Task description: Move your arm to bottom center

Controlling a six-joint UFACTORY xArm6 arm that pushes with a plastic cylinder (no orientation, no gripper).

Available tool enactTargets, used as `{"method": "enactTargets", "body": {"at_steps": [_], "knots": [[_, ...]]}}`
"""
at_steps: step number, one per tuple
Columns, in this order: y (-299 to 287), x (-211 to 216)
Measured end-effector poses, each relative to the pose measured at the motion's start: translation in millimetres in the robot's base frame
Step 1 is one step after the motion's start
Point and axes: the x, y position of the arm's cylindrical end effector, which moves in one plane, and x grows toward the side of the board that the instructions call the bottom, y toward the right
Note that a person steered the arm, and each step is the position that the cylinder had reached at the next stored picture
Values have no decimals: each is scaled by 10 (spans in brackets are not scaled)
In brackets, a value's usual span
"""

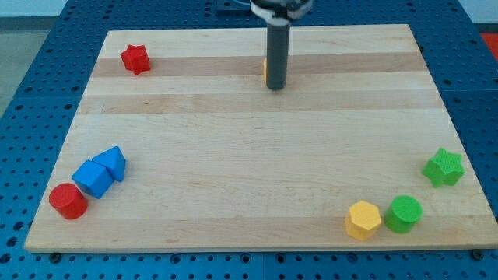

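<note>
My tip [276, 87] rests on the wooden board [257, 140] at the view's top centre, below the dark rod. A small orange block [265, 71] sits just behind the rod on its left, mostly hidden, and its shape cannot be made out. A red star block [135, 58] lies at the top left. Two blue blocks [95, 178] [112, 162] touch each other at the bottom left, with a red cylinder [68, 201] beside them. A yellow hexagon block [363, 218] and a green cylinder [404, 213] lie at the bottom right. A green star block [443, 166] lies at the right edge.
The board lies on a blue perforated table [47, 47] that surrounds it on all sides.
</note>
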Motion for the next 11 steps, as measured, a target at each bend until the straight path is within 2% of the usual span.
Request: {"method": "enactTargets", "body": {"at_steps": [1, 3, 4, 5, 10, 11], "knots": [[-31, -379], [-11, -427], [648, -174], [803, -24], [803, 215], [589, 468]]}}
